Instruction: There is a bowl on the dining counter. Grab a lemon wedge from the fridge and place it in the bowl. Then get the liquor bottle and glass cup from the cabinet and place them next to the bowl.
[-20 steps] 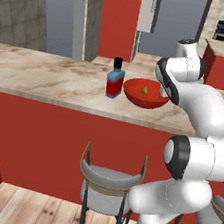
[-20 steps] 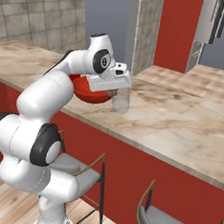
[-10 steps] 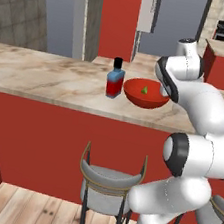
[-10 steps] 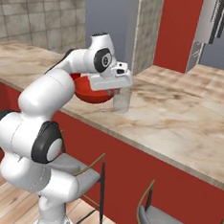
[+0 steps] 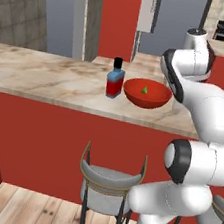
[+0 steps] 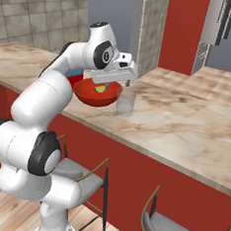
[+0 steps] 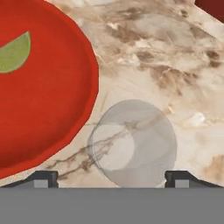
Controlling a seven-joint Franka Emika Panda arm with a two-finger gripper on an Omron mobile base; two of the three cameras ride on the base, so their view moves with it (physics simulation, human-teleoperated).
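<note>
Glass cup (image 7: 133, 142) stands upright on the dining counter (image 6: 185, 128), just beside the bowl (image 7: 39, 96) and near the counter's front edge. Gripper (image 7: 111, 177) hangs directly above it, fingertips (image 7: 43, 177) spread wide to either side of the rim, gripping nothing. Lemon wedge (image 5: 144, 90) lies in the bowl. Liquor bottle (image 5: 115, 78) stands upright on the bowl's far side from the cup.

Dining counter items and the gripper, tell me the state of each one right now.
bowl: upright, holding the lemon wedge
liquor bottle: upright, capped, beside the bowl
glass cup: upright, empty, next to the bowl
gripper: jaws open, spread wide either side of the cup
</note>
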